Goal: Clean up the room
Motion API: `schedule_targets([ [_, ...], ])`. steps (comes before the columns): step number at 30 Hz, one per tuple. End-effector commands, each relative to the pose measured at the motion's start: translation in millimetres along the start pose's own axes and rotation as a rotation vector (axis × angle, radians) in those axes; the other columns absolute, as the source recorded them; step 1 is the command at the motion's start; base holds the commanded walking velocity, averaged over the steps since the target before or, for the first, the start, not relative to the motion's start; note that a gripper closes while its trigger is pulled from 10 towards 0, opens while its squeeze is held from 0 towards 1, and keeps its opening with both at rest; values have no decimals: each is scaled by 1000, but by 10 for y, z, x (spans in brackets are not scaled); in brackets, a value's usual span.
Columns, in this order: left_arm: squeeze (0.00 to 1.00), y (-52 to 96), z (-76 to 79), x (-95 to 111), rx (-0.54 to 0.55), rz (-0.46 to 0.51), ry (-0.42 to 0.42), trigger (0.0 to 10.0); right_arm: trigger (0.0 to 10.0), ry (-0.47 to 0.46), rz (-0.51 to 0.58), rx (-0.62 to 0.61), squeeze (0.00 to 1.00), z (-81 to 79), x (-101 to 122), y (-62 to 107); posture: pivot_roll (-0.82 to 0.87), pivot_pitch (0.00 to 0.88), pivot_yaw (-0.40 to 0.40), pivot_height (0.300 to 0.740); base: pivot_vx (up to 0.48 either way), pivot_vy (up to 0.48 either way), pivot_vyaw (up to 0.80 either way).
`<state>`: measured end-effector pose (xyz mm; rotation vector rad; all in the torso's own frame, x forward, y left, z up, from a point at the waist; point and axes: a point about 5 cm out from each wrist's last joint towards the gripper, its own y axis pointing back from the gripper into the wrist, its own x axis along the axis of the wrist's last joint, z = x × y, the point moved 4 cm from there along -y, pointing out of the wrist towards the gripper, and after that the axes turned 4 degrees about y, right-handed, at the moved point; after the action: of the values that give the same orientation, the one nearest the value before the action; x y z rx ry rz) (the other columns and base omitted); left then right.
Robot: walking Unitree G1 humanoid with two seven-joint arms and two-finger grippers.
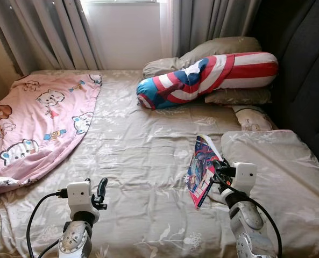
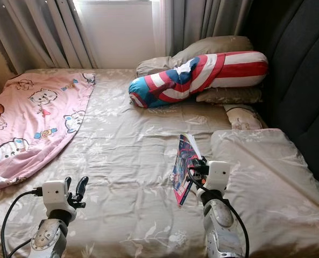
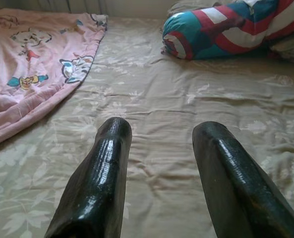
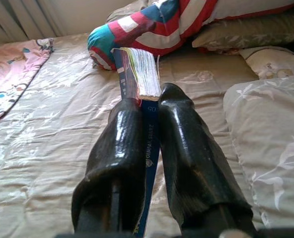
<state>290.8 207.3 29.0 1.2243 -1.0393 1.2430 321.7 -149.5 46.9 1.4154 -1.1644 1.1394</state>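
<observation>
Right end effector (image 1: 217, 167) is pinching a comic book (image 1: 201, 170), fingers pressed on either side of its spine edge; in the wrist view the book (image 4: 137, 74) stands upright between the two black fingers (image 4: 119, 144), page edges fanned at the far end. Book is lifted on edge over the bed (image 1: 143, 161), cover w/ red/blue artwork facing robot's left, just beside the beige pillow (image 1: 272, 166) at the near right of the bed.

Left end effector (image 1: 100, 193) hovers low over the bed sheet at near left, fingers spread apart, nothing between them; wrist view shows both fingers (image 3: 102, 173) w/ bare sheet in the gap.

Bed covered w/ tan floral-print sheet. Pink cartoon-print blanket (image 1: 35, 123) lies crumpled on the left side, its edge running diagonally toward the window side of the bed. Red/white/blue striped bolster pillow (image 1: 207, 75) w/ a shield print on its end lies across the far right, resting on a greyish-tan pillow (image 1: 224, 51) behind it and another flat pillow (image 1: 240, 97) under it. Small pale pillow (image 1: 253, 118) sits betw. the bolster stack and the near beige pillow.

Grey curtains (image 1: 51, 32) hang behind the bed at both sides of a bright window (image 1: 121, 21). Dark padded headboard (image 1: 304, 75) runs along the right side.
</observation>
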Motion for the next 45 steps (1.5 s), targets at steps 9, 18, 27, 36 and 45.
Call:
schedule_targets([
  [9,0,-38,36,68,-3,19,7,10000,10000,-5,53,4,0,-33,122,-58,-28,11,-8,672,0,0,0],
  [18,0,-39,71,64,-10,18,13,10000,10000,14,30,23,0,-76,66,-50,-28,19,-9,653,0,0,0],
  [27,0,-39,71,72,-9,20,18,10000,10000,-9,35,20,0,-68,63,-47,-25,22,-9,653,0,0,0],
  [36,0,-53,91,93,-15,22,22,10000,10000,-34,51,39,0,-106,105,-59,-22,22,-8,653,0,0,0],
  [45,0,-59,99,93,-19,19,22,10000,10000,-52,57,56,0,-138,121,-61,-21,23,-7,653,0,0,0],
])
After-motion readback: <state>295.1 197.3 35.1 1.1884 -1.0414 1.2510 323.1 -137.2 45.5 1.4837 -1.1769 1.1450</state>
